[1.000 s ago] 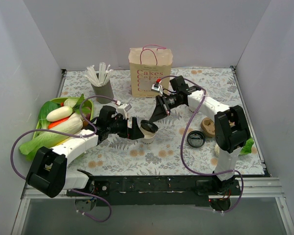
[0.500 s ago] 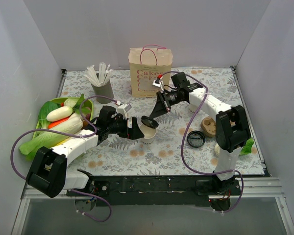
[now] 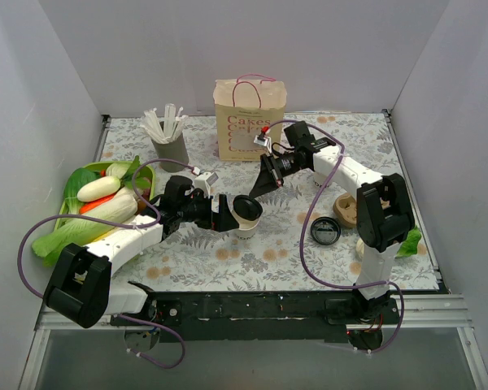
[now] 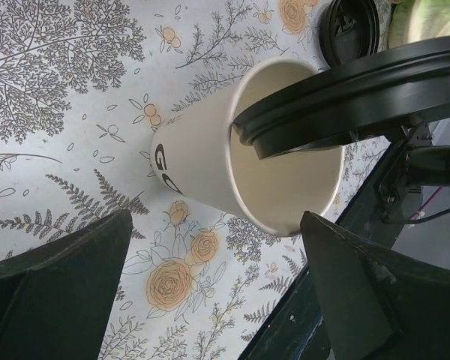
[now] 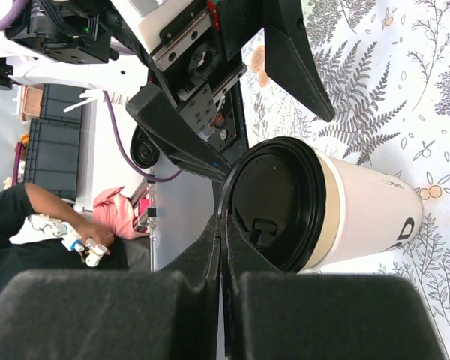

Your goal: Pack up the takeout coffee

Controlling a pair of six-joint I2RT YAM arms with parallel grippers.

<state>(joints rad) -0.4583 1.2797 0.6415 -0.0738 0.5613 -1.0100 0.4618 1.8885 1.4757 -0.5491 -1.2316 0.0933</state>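
The takeout coffee cup (image 3: 244, 227) is white with dark side print and stands on the floral cloth mid-table. My right gripper (image 3: 254, 193) is shut on the rim of its round black lid (image 3: 246, 208). In the left wrist view the lid (image 4: 345, 97) is tilted over the cup's (image 4: 202, 157) open mouth with a gap. In the right wrist view my closed gripper (image 5: 223, 225) pinches the lid's (image 5: 274, 202) edge against the cup (image 5: 367, 210). My left gripper (image 3: 226, 215) is open just left of the cup. It stops short of the cup (image 4: 216, 247).
A paper bag (image 3: 250, 122) printed "Cakes" stands at the back centre. A separate flat black lid (image 3: 325, 231) and a brown cup stack (image 3: 347, 210) lie to the right. A grey holder of sticks (image 3: 170, 146) and a green tray (image 3: 141, 168) of vegetables are on the left.
My right gripper lifted and tilted the lid over the cup, then lowered it slightly. The right arm shifted a little toward the back. The left arm and the cup stayed put.
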